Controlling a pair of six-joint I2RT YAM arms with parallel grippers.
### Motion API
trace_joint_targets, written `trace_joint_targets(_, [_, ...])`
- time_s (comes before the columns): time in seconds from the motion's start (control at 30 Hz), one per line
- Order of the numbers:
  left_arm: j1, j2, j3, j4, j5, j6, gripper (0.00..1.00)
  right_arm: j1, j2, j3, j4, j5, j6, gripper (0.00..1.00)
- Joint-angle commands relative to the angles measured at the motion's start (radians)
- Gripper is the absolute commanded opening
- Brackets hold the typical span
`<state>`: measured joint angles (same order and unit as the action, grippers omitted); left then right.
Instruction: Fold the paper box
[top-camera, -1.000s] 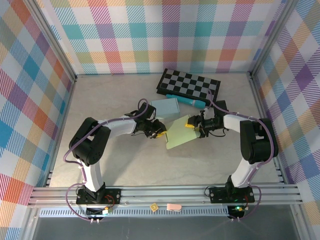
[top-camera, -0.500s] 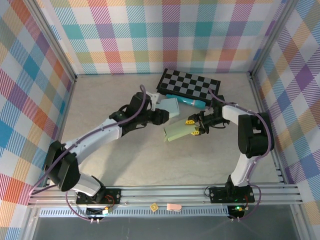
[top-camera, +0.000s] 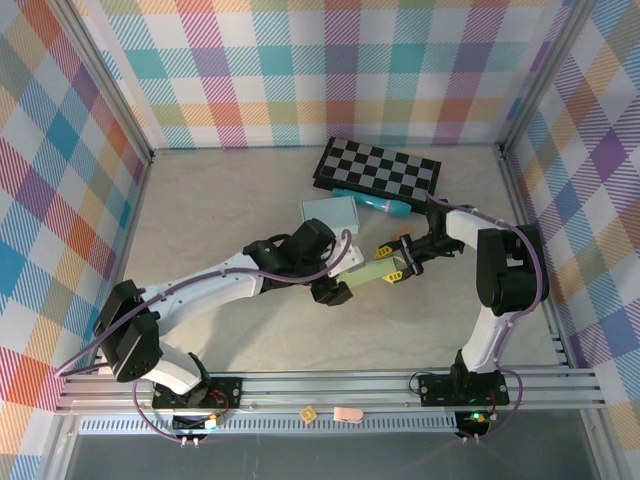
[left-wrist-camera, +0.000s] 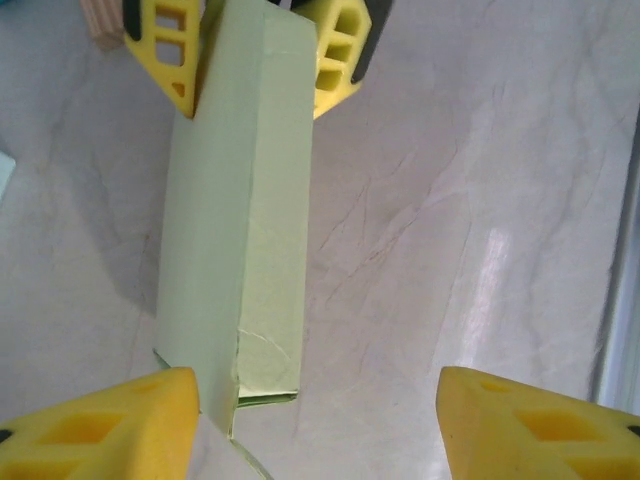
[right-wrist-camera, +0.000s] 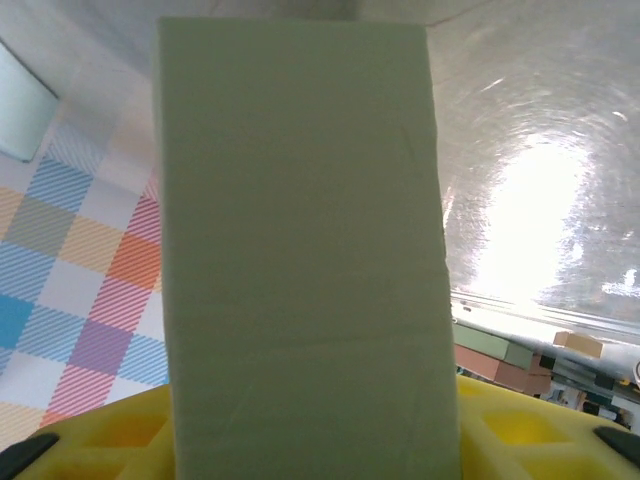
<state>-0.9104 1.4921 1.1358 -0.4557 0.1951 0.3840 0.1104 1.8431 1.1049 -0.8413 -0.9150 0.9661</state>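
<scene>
The pale green paper box (top-camera: 368, 273), located near the centre of the grey marbled table (top-camera: 220, 200), is pinched at its 2 o'clock end by the right gripper (top-camera: 392, 261), its 8 o'clock end being flanked by the spread left gripper (left-wrist-camera: 315, 420).

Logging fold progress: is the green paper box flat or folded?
Folded: the paper box shows two faces meeting along a lengthwise crease, far end clamped by the right gripper.

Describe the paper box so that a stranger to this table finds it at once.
From the checkerboard at the back wall, come forward past the pale blue box. The paper box is next, one end pinched in the right tool. It alone is pale green.
</scene>
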Motion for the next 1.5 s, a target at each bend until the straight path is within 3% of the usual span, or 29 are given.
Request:
trace_joint_targets(0.0, [-0.007, 0.040, 0.014, -0.038, -0.050, 0.120, 0.66, -0.006, -0.002, 0.004, -0.042, 0.013, 0.070, 0.51])
trace_joint_targets(0.23, [-0.007, 0.152, 0.026, 0.059, -0.113, 0.094, 0.69, -0.006, -0.001, -0.001, -0.035, 0.008, 0.105, 0.52])
trace_joint_targets(0.43, [-0.004, 0.215, 0.071, 0.086, -0.086, 0.058, 0.68, -0.007, -0.022, -0.029, 0.014, 0.001, 0.173, 0.52])
trace_joint_targets(0.77, [0.004, 0.226, 0.049, 0.113, -0.096, 0.053, 0.64, -0.007, -0.024, -0.009, 0.046, 0.009, 0.229, 0.55])
trace_joint_targets(1.03, [0.064, 0.229, 0.062, 0.090, -0.007, 0.044, 0.56, -0.012, -0.038, 0.098, -0.032, 0.073, 0.145, 0.70])
trace_joint_targets(1.3, [0.096, 0.253, 0.106, 0.006, 0.063, 0.087, 0.51, -0.022, -0.083, 0.185, -0.090, 0.130, 0.058, 0.73])
trace_joint_targets(1.47, [0.102, 0.252, 0.107, 0.000, 0.063, 0.096, 0.51, -0.030, -0.158, 0.250, -0.142, 0.243, -0.058, 0.75])
